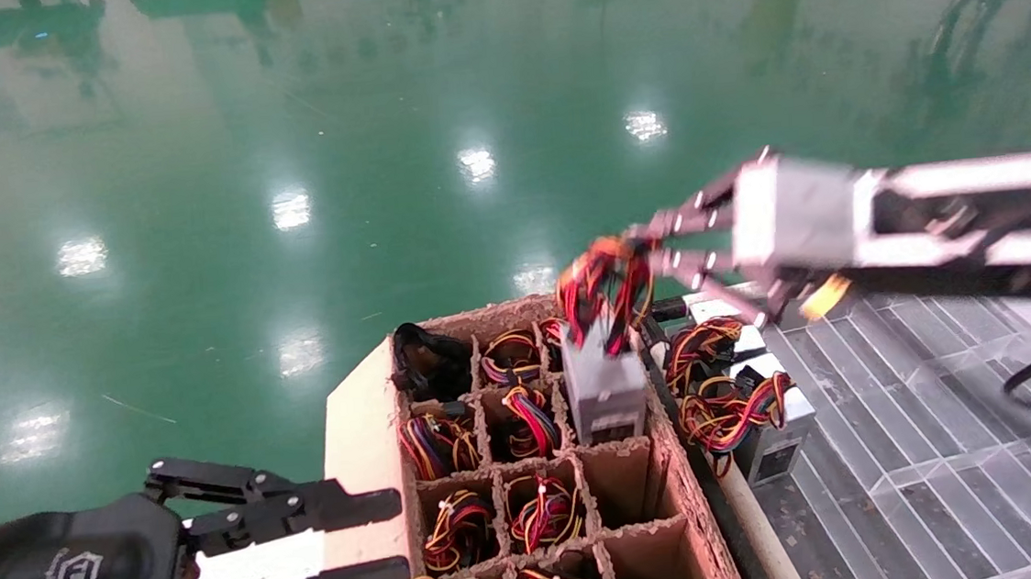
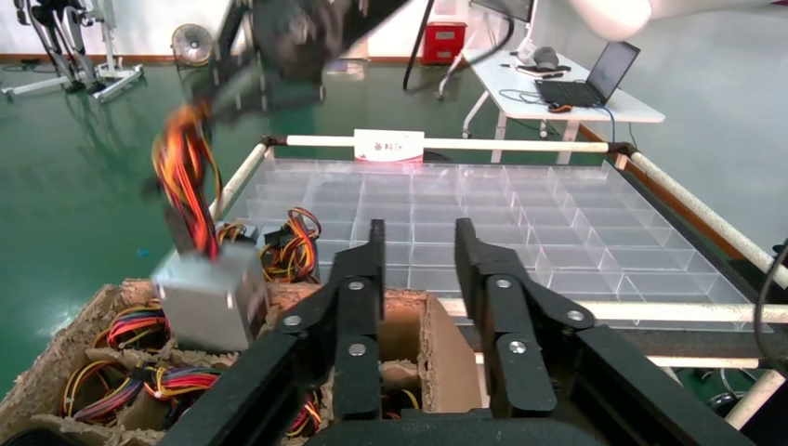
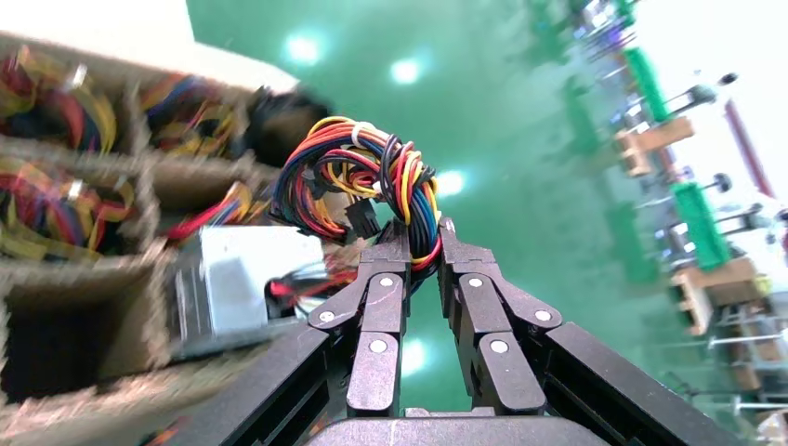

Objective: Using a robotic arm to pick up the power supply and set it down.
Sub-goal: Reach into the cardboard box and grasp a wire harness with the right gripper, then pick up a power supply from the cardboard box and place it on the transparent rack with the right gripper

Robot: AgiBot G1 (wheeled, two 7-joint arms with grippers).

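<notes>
Looking half done: right tool [image 1: 650,247] is clamped on the power supply [image 1: 604,384] wires, box dangling over the cardboard crate [image 1: 667,462] (2 o'clock corner). Set-down remains. Left tool [image 1: 388,543] parked open.

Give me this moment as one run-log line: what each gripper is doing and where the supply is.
right gripper: shut on wire bundle of small grey metal power supply | supply: hanging over brown cardboard divider box | left gripper: open, idle beside box
</notes>
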